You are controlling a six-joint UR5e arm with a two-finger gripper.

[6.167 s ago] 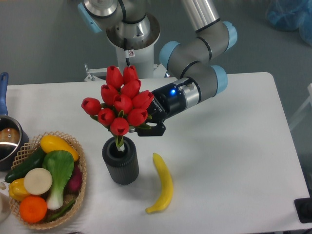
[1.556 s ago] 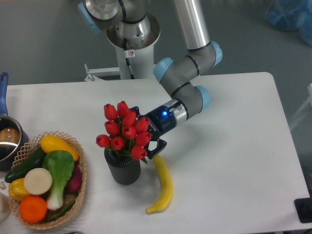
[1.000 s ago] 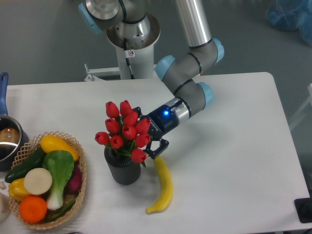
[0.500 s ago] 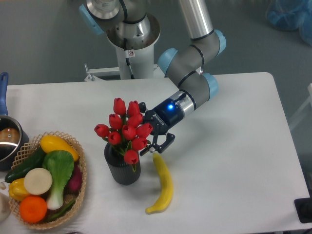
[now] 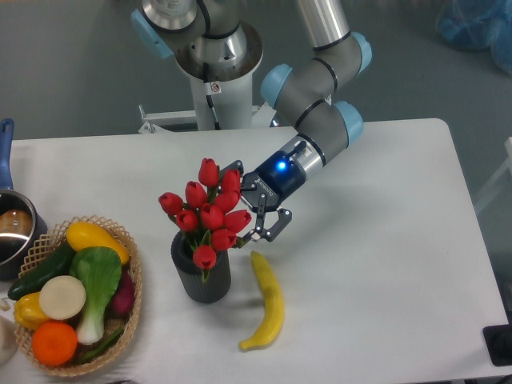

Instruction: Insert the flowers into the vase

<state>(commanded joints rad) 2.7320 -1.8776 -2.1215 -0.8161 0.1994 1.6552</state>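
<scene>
text: ROBOTIQ on the gripper | robot base (image 5: 214, 60): small sticker, too small to read

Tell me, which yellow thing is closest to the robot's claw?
The banana, lying loose on the table right of the vase. The other yellow vegetables sit in the basket, farther from the gripper.

Flowers (image 5: 206, 214) hide vase (image 5: 203, 276) mouth; pot (image 5: 11, 230) cut off left.
</scene>
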